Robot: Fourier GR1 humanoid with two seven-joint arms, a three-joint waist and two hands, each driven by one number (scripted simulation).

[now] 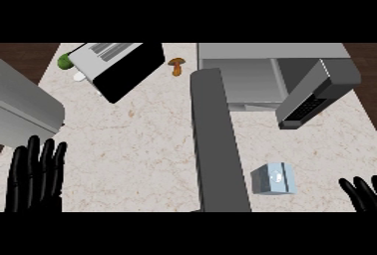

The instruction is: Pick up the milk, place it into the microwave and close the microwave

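Note:
The milk (274, 180) is a small pale blue carton standing on the counter at the lower right. Behind it the microwave (250, 79) sits at the back right with its door (318, 93) swung open towards me, its inside showing bare. My right hand (362, 194) shows at the lower right edge, open, fingers up, a short way right of the milk and not touching it. My left hand (33, 177) rests open at the lower left edge, fingers straight up, far from the milk.
The microwave's long dark grey door (216, 144) runs down the counter's middle, just left of the milk. A toaster-like appliance (117, 64) stands at the back left with a green item (65, 61) beside it. A small brown mushroom (177, 65) lies at the back. A grey block (26, 102) fills the left edge.

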